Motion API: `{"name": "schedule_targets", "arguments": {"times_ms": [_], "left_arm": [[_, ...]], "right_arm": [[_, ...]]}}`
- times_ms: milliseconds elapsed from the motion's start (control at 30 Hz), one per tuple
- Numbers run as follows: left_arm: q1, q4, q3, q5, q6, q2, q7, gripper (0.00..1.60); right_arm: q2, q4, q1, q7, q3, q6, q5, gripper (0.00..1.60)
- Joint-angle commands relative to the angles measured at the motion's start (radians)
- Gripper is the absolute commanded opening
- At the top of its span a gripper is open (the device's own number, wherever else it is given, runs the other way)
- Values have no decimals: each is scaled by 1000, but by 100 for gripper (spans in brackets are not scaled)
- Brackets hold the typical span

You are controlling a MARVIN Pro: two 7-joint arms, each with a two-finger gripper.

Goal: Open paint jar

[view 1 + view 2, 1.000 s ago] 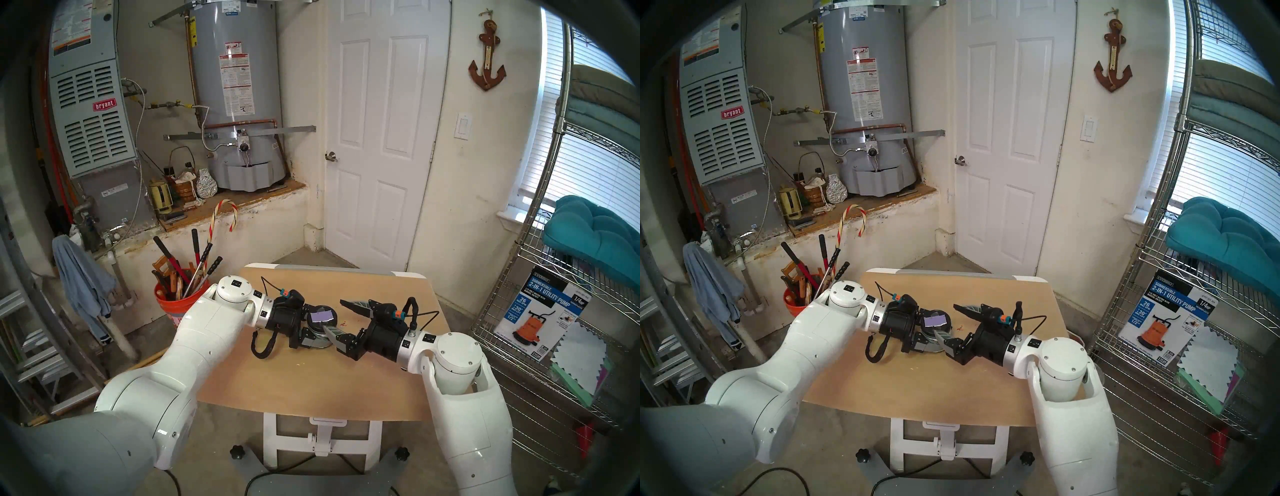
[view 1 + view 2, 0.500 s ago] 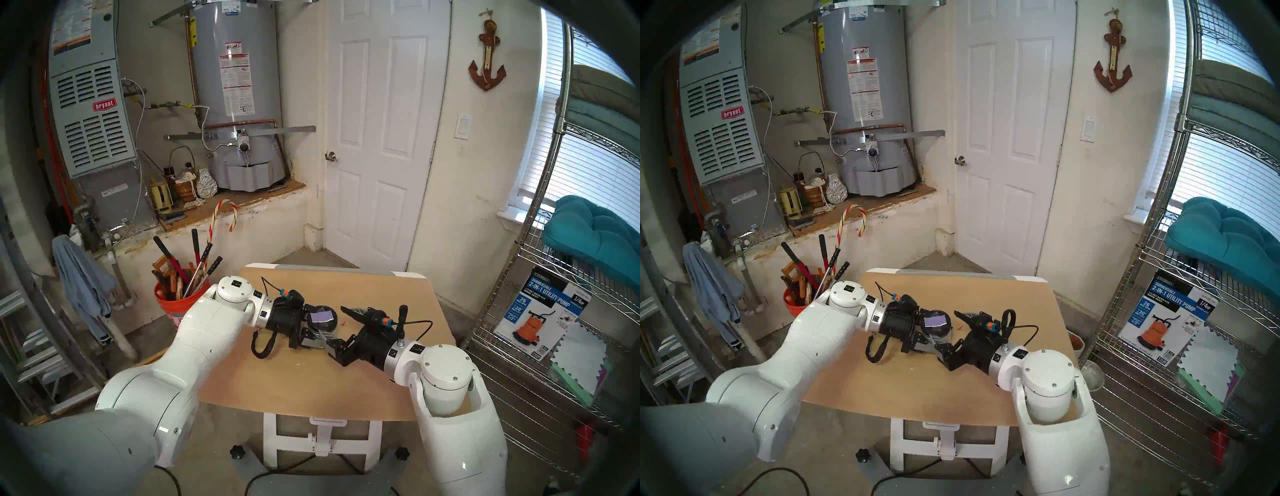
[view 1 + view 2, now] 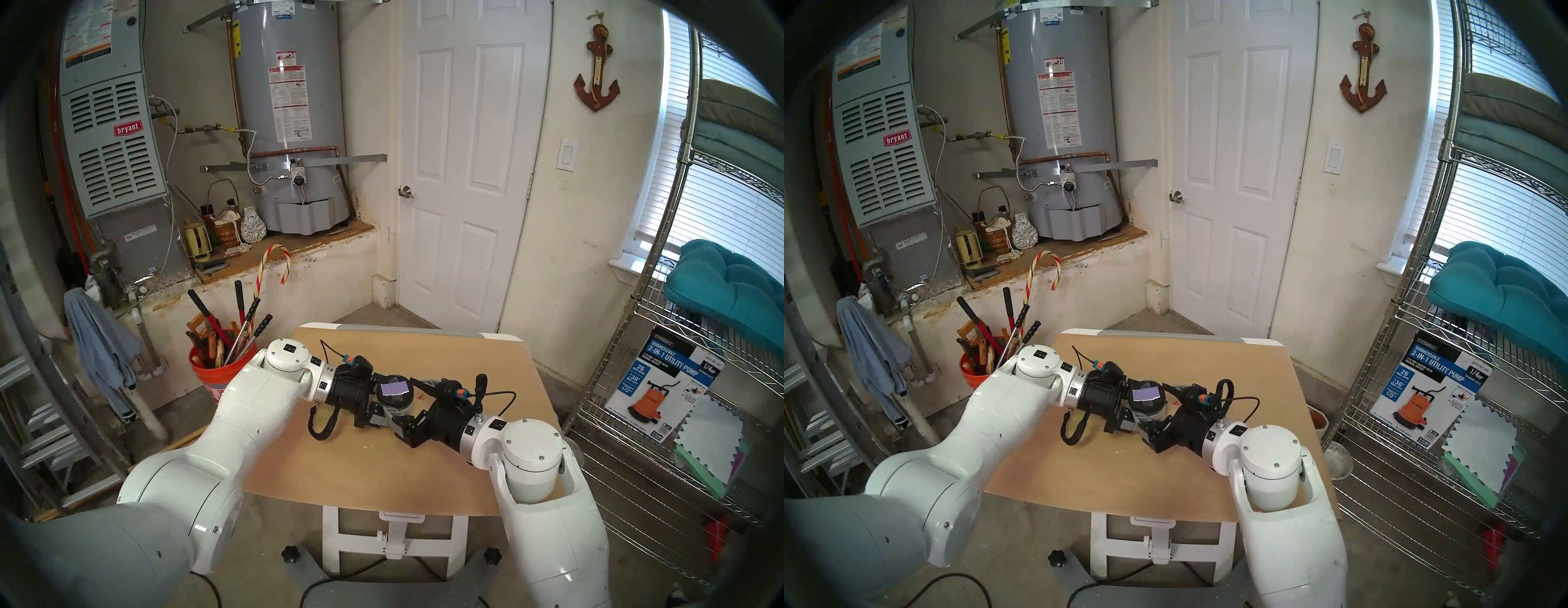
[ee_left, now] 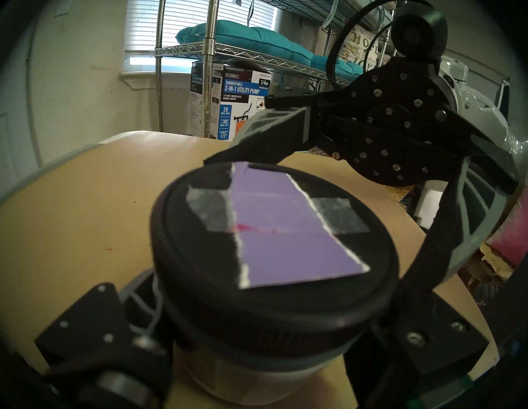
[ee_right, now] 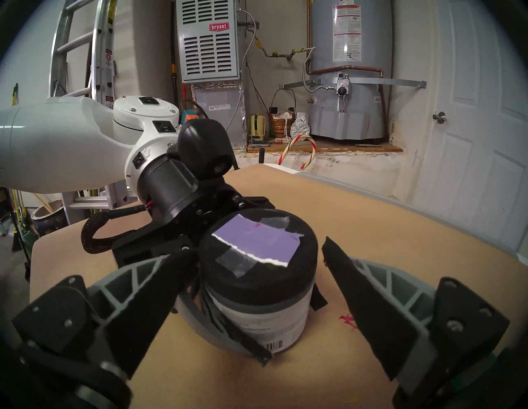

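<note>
In the left wrist view the paint jar [image 4: 251,368] body is blurred and cut off below, its label unreadable. The black lid [image 5: 258,257] hides the paint. Left gripper fingers [image 5: 228,328] cover the barcode's left part.

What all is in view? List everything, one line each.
paint jar: one, white label, black lid with taped lilac swatch; standing on the table, held by the left gripper.
table: one, tan top; centre.
red marks: a few, on the tabletop beside the jar.
water heater: one, grey; back ledge.
furnace: one, grey; back left.
bucket of tools: one, orange; left of table.
door: one, white; shut.
wire shelf: one, chrome; right, with pump box and teal cushions.
left gripper: jaws closed on the jar's body.
right gripper: jaws open, either side of the lid.
</note>
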Motion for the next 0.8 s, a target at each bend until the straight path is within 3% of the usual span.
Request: {"name": "schedule_targets", "arguments": {"times_ms": [0, 400, 433, 467, 500, 533, 600, 767], "left_arm": [[-12, -21, -6, -11, 2, -3, -1, 0], [-2, -39, -10, -7, 11, -1, -1, 0], [-1, -40, -10, -7, 12, 0, -1, 0], [0, -41, -11, -6, 12, 1, -1, 0], [0, -41, -11, -6, 13, 1, -1, 0], [-1, -41, -12, -6, 14, 2, -1, 0], [0, -42, -12, -5, 14, 3, -1, 0], [2, -43, -13, -4, 16, 4, -1, 0]], "right_arm": [[-20, 2, 44, -8, -13, -17, 11, 160], [1, 52, 73, 6, -25, -22, 8, 160], [4, 56, 77, 8, -24, -24, 8, 77], [13, 63, 88, 17, -21, -20, 8, 68], [26, 72, 100, 32, -22, -38, 10, 41], [40, 81, 110, 46, -20, -51, 12, 40], [69, 107, 140, 73, -22, -75, 4, 4], [122, 163, 208, 163, -24, -126, 5, 0]]}}
